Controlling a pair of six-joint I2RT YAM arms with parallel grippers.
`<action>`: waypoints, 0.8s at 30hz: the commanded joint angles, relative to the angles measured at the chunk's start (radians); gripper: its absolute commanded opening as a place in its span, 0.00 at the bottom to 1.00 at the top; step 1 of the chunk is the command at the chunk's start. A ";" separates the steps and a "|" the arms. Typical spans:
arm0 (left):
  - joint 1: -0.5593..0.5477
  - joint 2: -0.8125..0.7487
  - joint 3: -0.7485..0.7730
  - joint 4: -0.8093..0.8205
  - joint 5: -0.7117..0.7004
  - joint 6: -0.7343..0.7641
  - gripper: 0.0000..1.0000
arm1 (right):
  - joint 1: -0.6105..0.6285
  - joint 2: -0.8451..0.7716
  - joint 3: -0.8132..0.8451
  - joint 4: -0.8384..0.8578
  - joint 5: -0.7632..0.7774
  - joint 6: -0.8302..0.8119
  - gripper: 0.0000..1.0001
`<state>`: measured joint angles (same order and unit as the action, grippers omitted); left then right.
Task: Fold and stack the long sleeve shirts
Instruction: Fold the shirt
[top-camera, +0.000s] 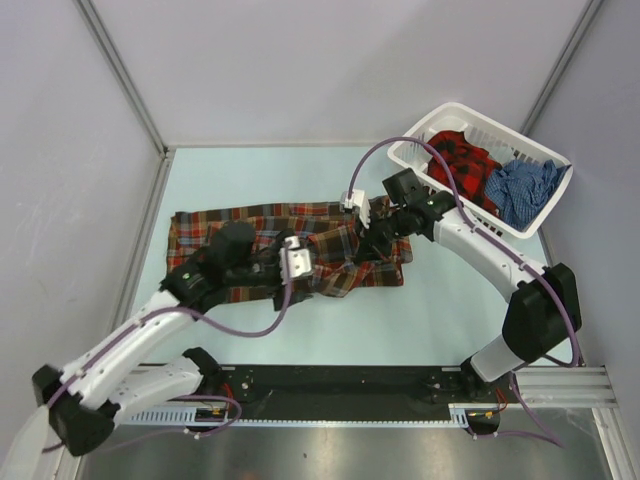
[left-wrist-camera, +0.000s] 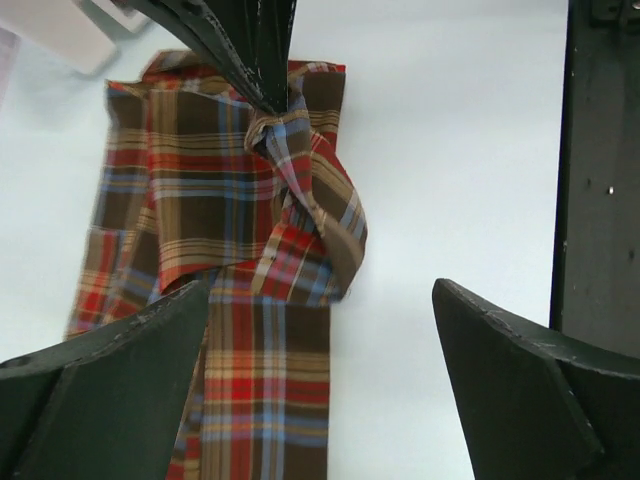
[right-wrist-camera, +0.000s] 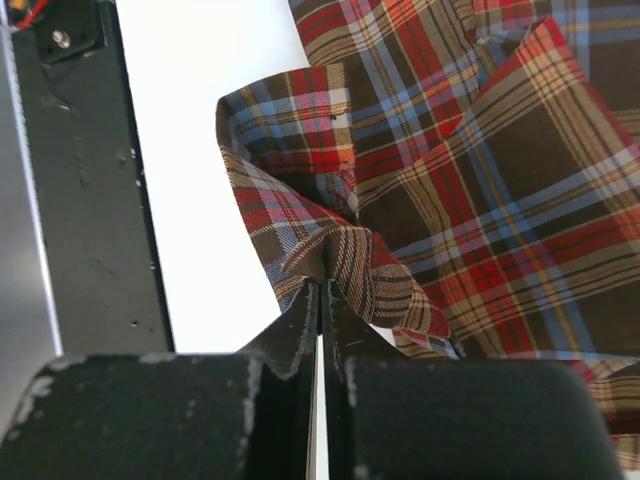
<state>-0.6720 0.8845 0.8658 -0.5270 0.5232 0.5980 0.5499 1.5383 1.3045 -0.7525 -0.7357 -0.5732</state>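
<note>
The brown/red-orange/light-blue plaid shirt lies spread across the middle of the table. My right gripper is shut on a bunched fold near the shirt's right end; the pinch shows in the right wrist view, with the shirt beyond it. My left gripper is open and empty, hovering over the shirt just left of the right gripper. In the left wrist view its fingers straddle a strip of the shirt, and the right gripper holds the fabric ahead. The red-and-black shirt and blue checked shirt lie in the basket.
The white plastic laundry basket stands at the back right corner, close behind the right arm. Grey walls enclose the table on the left, back and right. A black rail runs along the near edge.
</note>
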 joint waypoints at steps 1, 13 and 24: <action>-0.047 0.181 0.068 0.186 -0.077 -0.177 0.99 | -0.013 0.002 0.065 -0.025 -0.085 0.064 0.00; -0.118 0.447 0.205 0.179 -0.275 -0.227 0.11 | -0.071 -0.026 0.093 0.045 -0.148 0.188 0.00; 0.139 0.632 0.539 0.212 -0.271 -0.067 0.00 | -0.261 -0.083 0.095 0.286 -0.111 0.470 0.72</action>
<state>-0.5926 1.4311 1.2640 -0.3611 0.2905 0.4362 0.3489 1.5059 1.3598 -0.5915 -0.8684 -0.2199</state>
